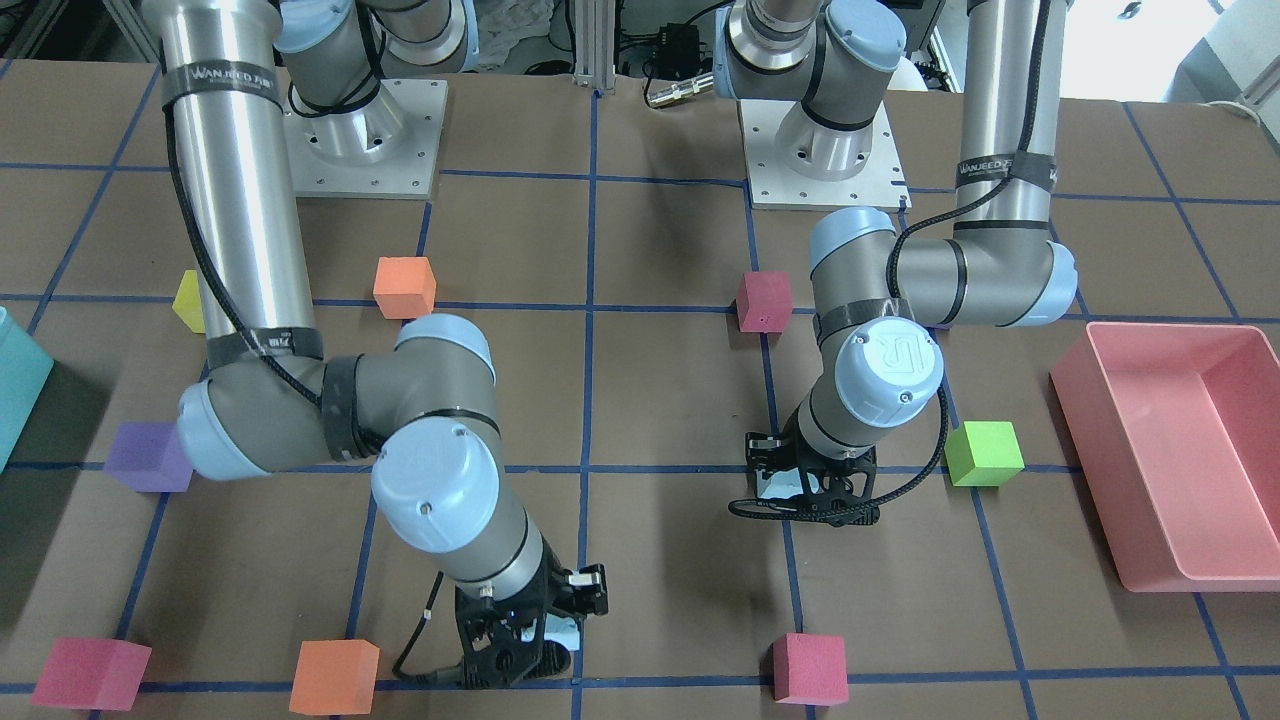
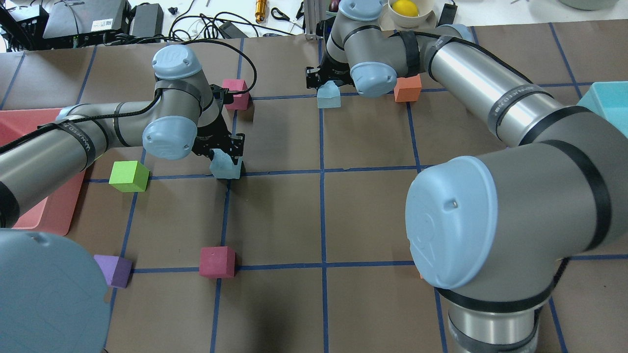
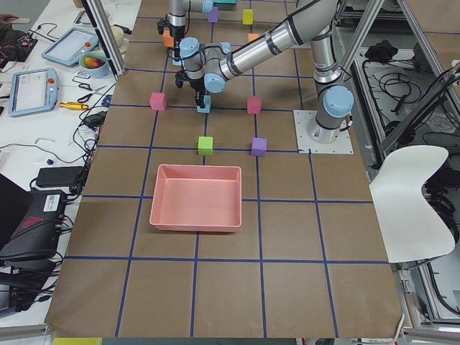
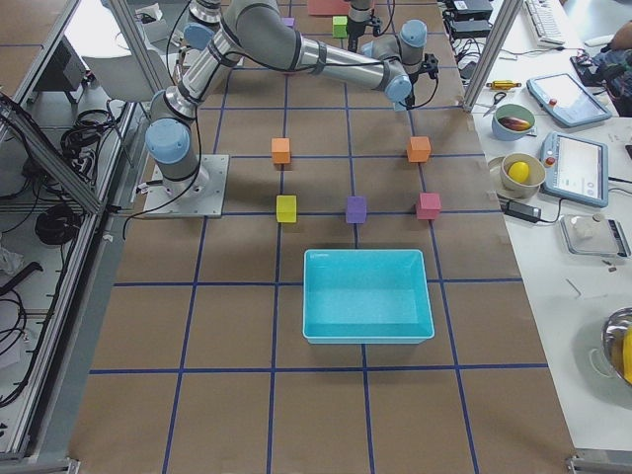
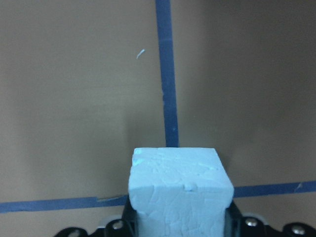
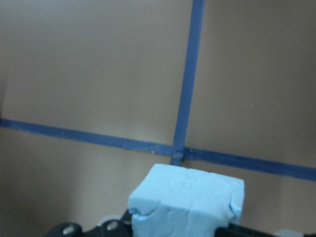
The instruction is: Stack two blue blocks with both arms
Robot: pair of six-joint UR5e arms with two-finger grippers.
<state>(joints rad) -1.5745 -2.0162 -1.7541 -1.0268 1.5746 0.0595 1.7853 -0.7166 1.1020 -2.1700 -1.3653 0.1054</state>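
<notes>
Counted across the views: two blue blocks, three dark-pink cubes (image 1: 764, 301) (image 1: 90, 672) (image 1: 809, 668), two orange cubes (image 1: 404, 287) (image 1: 334, 677), two purple cubes (image 1: 150, 455) (image 2: 114, 270), one green cube (image 1: 985, 453), one yellow cube (image 1: 188, 300). Also one pink tray (image 1: 1110, 470) at the left end of the tabletop (image 2: 274, 215) and one teal bin (image 1: 18, 395) at the right end.

Left gripper (image 2: 223, 159): fingers (image 2: 216, 157) closing in on the sides of one blue block (image 2: 229, 170). Block in the left half, roughly midway between the robot's edge and the operators' edge, at a crossing of the blue tape lines (image 2: 321, 220).

Right gripper (image 2: 325, 82): fingers clamped on the other blue block (image 2: 329, 98), close to the operators' edge, about midway between the two ends.

Blocks well apart, not yet stacked. Right one raised off the tabletop. Left one resting on it or raised just off it: cannot tell.

Overhead view: both blue blocks plain to see, but only two dark-pink cubes, one purple cube and no yellow cube, with much hidden behind the right arm (image 2: 490, 98).

Front-facing view: all three dark-pink cubes, both orange cubes and the yellow cube, yet only slivers of blue behind each gripper, and a single purple cube.

Wrist views: cracked, scuffed block faces close up, black finger parts on either side, tape crossing just beyond.
</notes>
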